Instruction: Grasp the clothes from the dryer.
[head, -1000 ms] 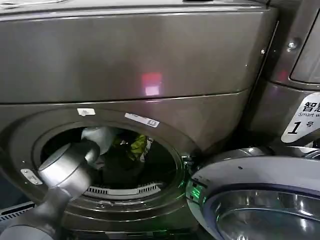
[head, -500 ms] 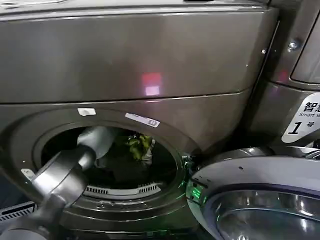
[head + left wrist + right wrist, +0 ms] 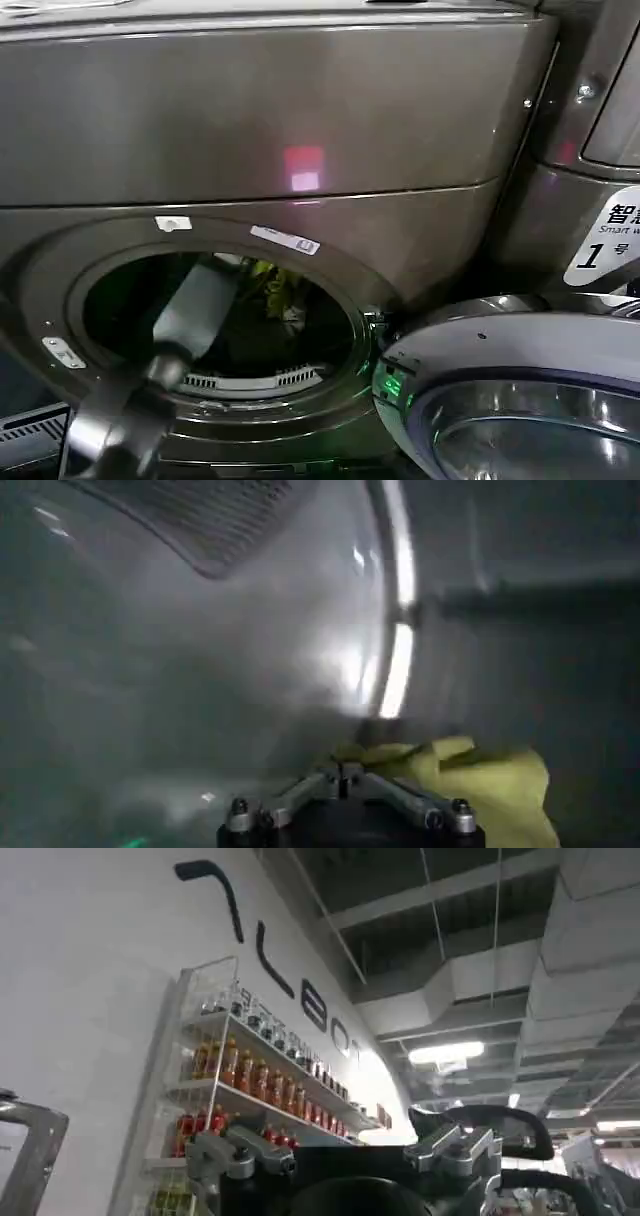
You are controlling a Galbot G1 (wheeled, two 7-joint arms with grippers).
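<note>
The dryer [image 3: 300, 100] is a dark bronze-grey front-loader with its wide round port [image 3: 215, 310] open. My left arm [image 3: 195, 310] slants up through the port into the dark drum. The clothes [image 3: 275, 288], a small yellow-green bundle with some pale cloth, hang in the upper middle of the port at the arm's tip. In the left wrist view my left gripper [image 3: 343, 771] has its fingers drawn together to a point, shut on the yellow-green clothes [image 3: 490, 785]. My right gripper [image 3: 345, 1158] is parked away from the machine, open and empty, facing a shop shelf.
The dryer's round door [image 3: 520, 400] stands swung open at the lower right, close to the port's rim. A neighbouring machine panel with a white label marked 1 [image 3: 608, 240] is at the right. The drum wall [image 3: 200, 660] and a perforated vent [image 3: 215, 520] surround the left gripper.
My left arm's elbow has dropped towards the lower left, and the forearm now slants more steeply up into the port. The clothes have stayed near the arm's tip, shifting only slightly.
</note>
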